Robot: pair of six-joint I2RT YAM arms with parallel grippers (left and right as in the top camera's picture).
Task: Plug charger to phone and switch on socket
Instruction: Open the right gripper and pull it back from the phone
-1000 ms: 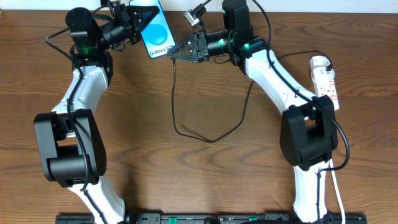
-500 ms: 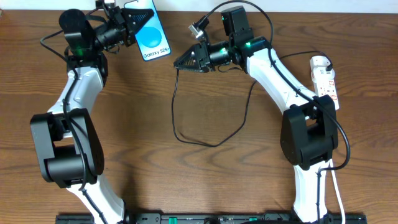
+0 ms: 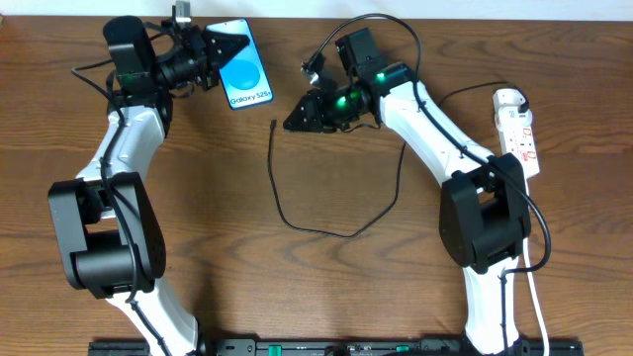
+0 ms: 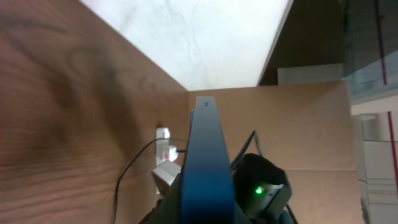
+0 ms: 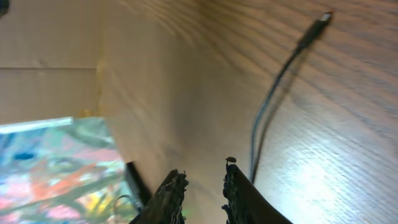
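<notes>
My left gripper is shut on the phone, holding its top end at the table's far edge with the blue screen facing up. In the left wrist view the phone shows edge-on between the jaws. The charger is a thin black cable lying in a loop on the table, with its plug end free just left of my right gripper. In the right wrist view the right gripper is open and empty. The charger runs past its right finger, apart from it. The socket lies at the right edge.
The socket's white cord runs down the right side beside the right arm's base. The charger's far part passes under the right arm towards the socket. The table's far edge is just behind the phone.
My right gripper has dropped lower; the plug now lies on the table beside it. My left gripper has shifted the phone slightly.
</notes>
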